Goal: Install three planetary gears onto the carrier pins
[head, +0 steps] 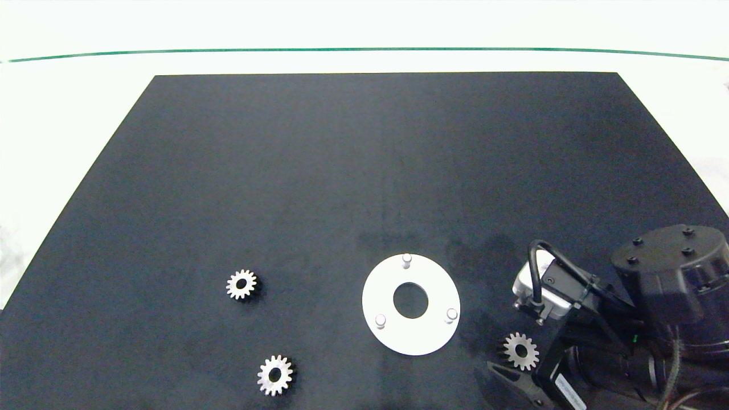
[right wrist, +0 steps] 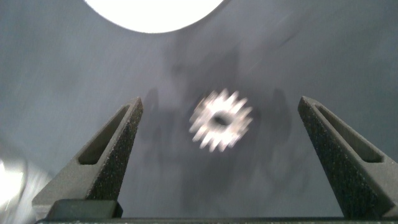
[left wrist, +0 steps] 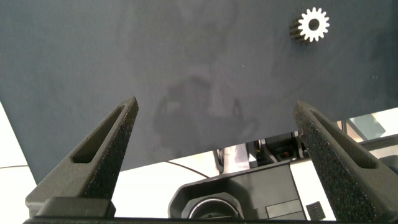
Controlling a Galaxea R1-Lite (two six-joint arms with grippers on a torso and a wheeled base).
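My right end effector (right wrist: 217, 155) over a gear, fingers spread, gripping nothing.
That planetary gear (head: 521, 351) lies flat on the black mat (head: 364, 171) just right of the white disc (head: 411, 336); all three carrier pins (head: 406, 260) bare. Two other gears (head: 241, 284) sit left of the disc. My left end effector (left wrist: 214, 155) is spread wide, empty.

The right arm (head: 655, 319) is big, dark and round, with four small screws on its black top cap. A black cable loops over a little silver-white box on its wrist (head: 541, 293). A tiny green light glows on it. Both grippers have dark grey, rough, pointy fingers (right wrist: 109, 155) with long slots.
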